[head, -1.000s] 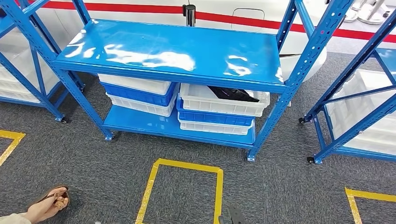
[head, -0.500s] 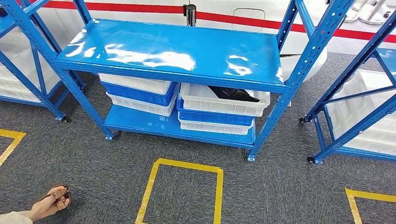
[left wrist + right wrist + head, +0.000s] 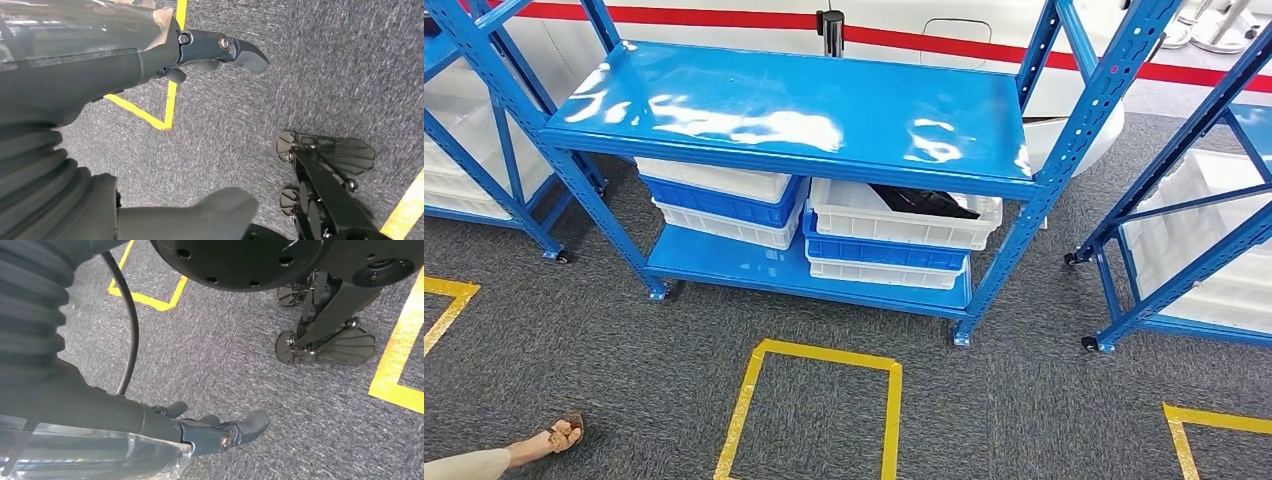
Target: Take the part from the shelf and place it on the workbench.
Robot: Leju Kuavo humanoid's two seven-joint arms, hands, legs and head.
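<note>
Shelf (image 3: 794,110) is standing straight ahead in the head view, blue w/ a bare glossy top deck and stacked crates on the lower deck. Dark part (image 3: 922,202) is lying in the top white crate (image 3: 904,222), right-hand stack, toward the shelf's right front post. It's sitting under the top deck, partly hidden by that deck's front edge, so its full shape can't be told. No workbench is showing.

Left hand (image 3: 200,50) is hanging over the carpet, fingers fairly straight and apart, holding nothing. Right hand (image 3: 215,430) is hanging the same way, fingers loosely extended, nothing in it. Both are sitting well apart from the shelf.

Scene fits the robot facing the shelf w/ the part waiting in its crate; whether others went to the bench, can't tell.

Doing the pick well, as a judgement:
- Clearance btwn crate rim and top deck is looking tight, so a low, flat reach from the front edge is suiting better than a drop from above.
- Right hand is lying nearer the crate's side.
- Part looks dark and irregular; grip needs a firm part of it, not a loose end.
- Person's sandalled foot (image 3: 559,436) is sitting at the floor's near-left; yellow floor square (image 3: 819,410) is marking the stance spot.
</note>
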